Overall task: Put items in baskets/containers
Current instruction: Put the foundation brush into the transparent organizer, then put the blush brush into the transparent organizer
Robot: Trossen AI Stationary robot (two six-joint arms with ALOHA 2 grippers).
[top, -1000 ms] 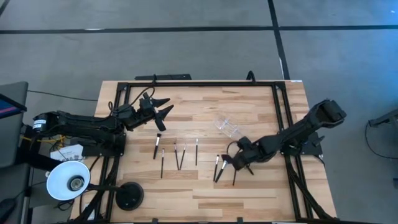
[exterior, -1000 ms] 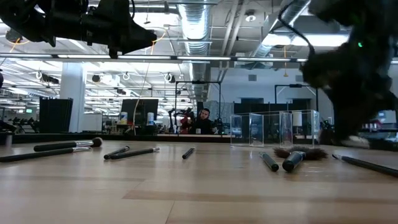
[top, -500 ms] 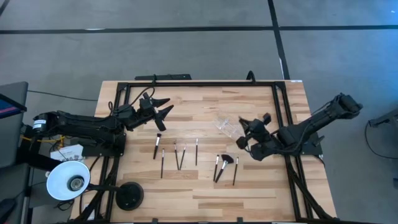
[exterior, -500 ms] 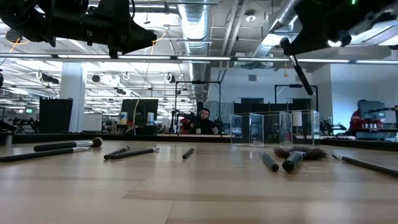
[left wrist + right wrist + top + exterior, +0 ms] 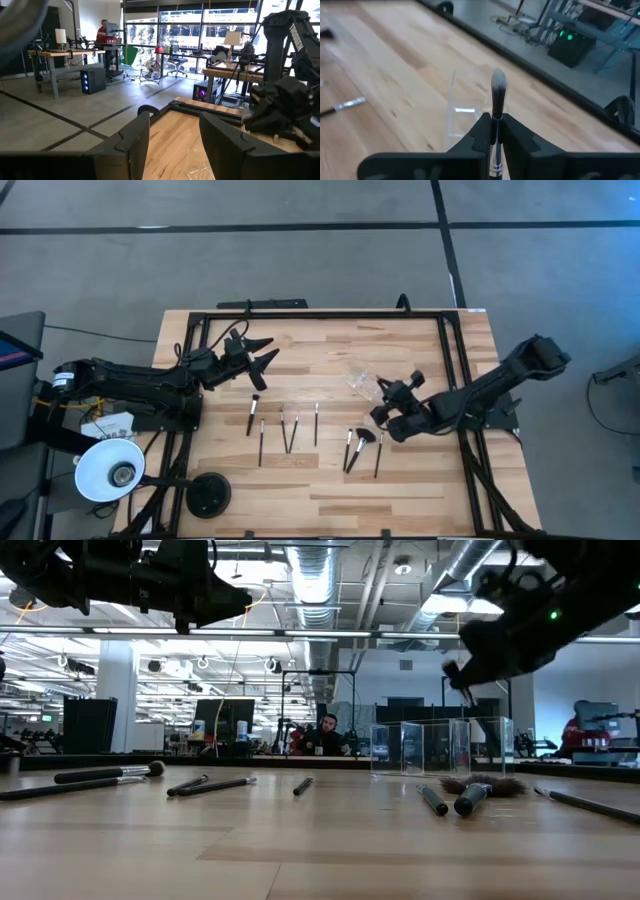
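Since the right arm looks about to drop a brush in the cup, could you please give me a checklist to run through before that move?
1. Brush held in right gripper, bristles forward: ok.
2. Cup in reach of right gripper: ok, just beside it.
3. Brush lined up over the cup opening: cannot tell.
4. Cup upright: cannot tell; it is clear and hard to read.
5. Left gripper out of the way: ok, open, far across the table.
6. Other brushes clear of the path: ok, flat on the table.
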